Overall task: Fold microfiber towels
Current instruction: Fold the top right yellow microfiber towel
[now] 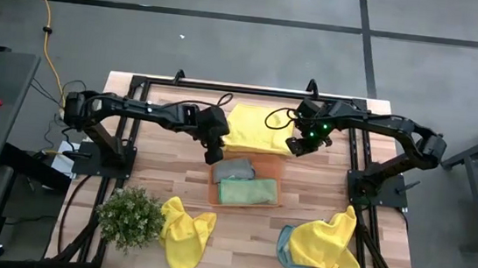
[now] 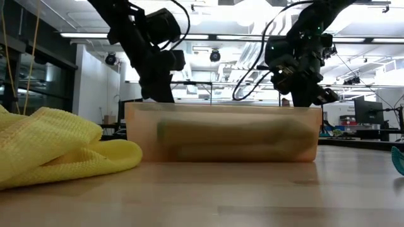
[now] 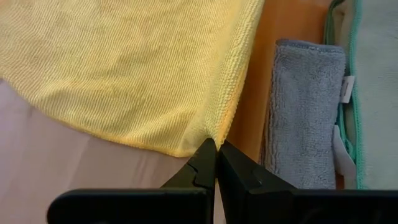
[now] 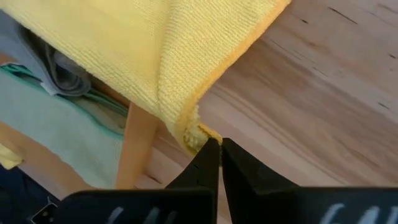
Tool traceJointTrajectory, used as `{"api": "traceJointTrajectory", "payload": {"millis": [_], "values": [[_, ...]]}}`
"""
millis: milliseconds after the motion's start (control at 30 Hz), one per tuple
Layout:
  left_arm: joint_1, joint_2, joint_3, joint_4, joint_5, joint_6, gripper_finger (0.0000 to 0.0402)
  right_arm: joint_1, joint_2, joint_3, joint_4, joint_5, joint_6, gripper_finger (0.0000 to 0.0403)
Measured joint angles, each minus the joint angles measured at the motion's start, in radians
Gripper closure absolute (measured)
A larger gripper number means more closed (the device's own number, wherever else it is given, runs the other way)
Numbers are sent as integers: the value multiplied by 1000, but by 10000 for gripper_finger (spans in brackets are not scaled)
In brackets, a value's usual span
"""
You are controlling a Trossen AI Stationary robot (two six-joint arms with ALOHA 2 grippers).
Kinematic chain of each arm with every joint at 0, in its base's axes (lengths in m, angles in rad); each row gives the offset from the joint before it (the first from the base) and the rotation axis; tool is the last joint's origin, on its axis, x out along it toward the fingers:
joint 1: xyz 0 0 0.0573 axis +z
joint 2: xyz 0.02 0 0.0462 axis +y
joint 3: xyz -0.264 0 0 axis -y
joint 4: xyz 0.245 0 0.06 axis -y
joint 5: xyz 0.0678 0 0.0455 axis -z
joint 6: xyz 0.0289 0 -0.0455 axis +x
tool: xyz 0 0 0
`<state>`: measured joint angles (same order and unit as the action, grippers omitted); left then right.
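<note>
A bright yellow microfiber towel [image 1: 253, 128] lies spread at the table's far middle, and its near edge reaches over the far rim of the orange tray [image 1: 280, 160]. My left gripper [image 3: 216, 152] is shut at the towel's near left corner. My right gripper [image 4: 215, 149] is shut at its near right corner. Inside the tray lie a folded grey towel [image 3: 305, 106] and a folded pale green towel [image 1: 248, 191]. In the low view the tray's wall [image 2: 221, 132] hides both pairs of fingertips. My left gripper pinches the yellow towel's near left corner [image 3: 205, 132] between its two fingertips, slanting down from the table's left. The cloth spreads away from the tips toward the far side, beside the tray's orange floor. My right gripper pinches the near right corner [image 4: 194, 135], bunched into several layers, between its fingertips, slanting down from the right. From the pinch a fold ridge runs up through the cloth, which hangs over the tray's far rim.
A crumpled yellow towel [image 1: 185, 233] lies near the front left, beside a small potted plant [image 1: 130, 216]. Another yellow towel [image 1: 329, 244] lies front right on a light blue one [image 1: 285, 251]. Bare wood shows between the tray and these.
</note>
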<state>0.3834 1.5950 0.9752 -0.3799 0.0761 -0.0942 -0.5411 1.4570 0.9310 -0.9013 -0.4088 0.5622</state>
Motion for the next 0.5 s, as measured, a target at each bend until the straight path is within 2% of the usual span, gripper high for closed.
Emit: {"api": "traceJointTrajectory", "payload": {"millis": [167,300,500], "values": [[0,2,0,0,1,0,401,-2,0,1,-8,-3,-65,378],[3,2,0,4,1,0,401,-10,-14,3,-15,14,-151,325],[2,2,0,10,3,0,401,-21,-55,3,-43,94,-396,249]]}}
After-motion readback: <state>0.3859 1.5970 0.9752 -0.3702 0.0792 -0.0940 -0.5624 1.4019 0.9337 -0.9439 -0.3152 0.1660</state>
